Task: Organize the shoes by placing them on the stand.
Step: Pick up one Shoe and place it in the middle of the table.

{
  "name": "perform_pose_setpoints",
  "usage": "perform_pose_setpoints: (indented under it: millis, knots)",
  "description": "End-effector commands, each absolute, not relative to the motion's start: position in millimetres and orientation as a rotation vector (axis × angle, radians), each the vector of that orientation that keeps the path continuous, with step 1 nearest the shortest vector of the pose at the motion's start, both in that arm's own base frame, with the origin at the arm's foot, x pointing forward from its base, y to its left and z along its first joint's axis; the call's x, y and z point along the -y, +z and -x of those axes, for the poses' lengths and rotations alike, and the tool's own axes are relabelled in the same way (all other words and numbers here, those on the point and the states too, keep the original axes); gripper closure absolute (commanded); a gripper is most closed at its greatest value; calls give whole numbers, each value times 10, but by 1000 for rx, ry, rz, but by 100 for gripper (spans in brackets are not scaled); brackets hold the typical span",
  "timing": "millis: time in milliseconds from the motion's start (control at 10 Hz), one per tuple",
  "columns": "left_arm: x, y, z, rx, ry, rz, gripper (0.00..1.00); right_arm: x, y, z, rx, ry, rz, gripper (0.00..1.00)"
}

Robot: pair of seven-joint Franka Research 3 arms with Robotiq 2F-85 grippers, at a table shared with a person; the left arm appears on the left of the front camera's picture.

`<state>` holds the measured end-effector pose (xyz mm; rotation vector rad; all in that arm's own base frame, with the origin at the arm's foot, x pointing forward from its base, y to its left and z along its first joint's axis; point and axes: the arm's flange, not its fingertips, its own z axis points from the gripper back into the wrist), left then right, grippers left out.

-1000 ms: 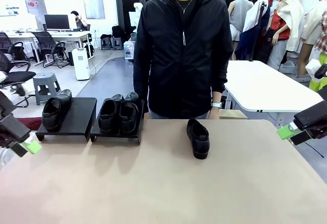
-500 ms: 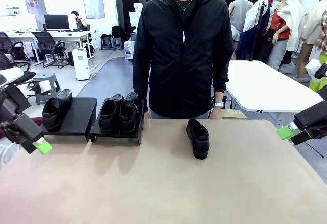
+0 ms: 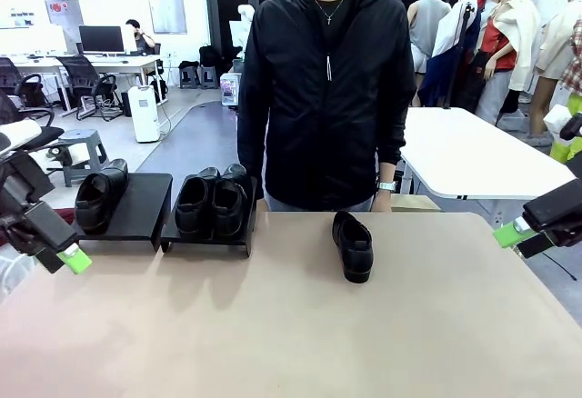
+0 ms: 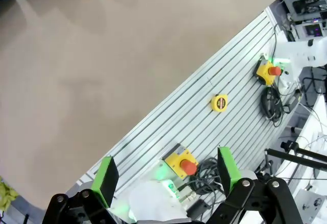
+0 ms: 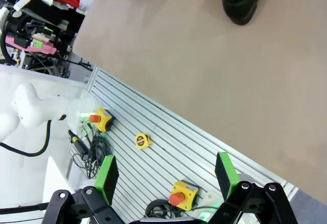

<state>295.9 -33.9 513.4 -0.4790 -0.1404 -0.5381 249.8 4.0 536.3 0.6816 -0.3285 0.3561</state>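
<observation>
Shoes: three of the four already sit on the stand (image 3: 145,200) at the far left of the counter (image 3: 291,325), one shoe (image 3: 98,196) on the left platform and a pair (image 3: 212,203) side by side on the right platform. A fourth shoe (image 3: 352,244) lies alone on the counter, right of the stand and just in front of the person (image 3: 323,89) standing at the far side, toe pointing away from the near edge. At the counter's left edge, the left end effector (image 3: 71,257) hangs near the left platform, its fingers apart and holding nothing; its wrist view looks down on bare counter and a slatted metal base (image 4: 214,116). Beyond the right edge, the right end effector (image 3: 509,233) hovers well apart from the lone shoe, fingers likewise spread and empty.
</observation>
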Motion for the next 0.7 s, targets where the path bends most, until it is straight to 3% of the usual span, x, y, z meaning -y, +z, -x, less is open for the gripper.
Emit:
perform_pose_setpoints:
  millis: [0,200,300,600]
  knots:
    - [311,5151,-2985,140,-526,479,0,-23,5358,-2481,330,355,-691,0]
    - [311,5151,-2985,140,-526,479,0,-40,5363,-2498,329,356,-682,0]
    - [311,5151,-2985,140,-526,479,0,-262,5396,-2590,274,395,-584,0]
    - [311,5151,-2985,140,-526,479,0,-1232,5620,-4138,154,278,-245,0]
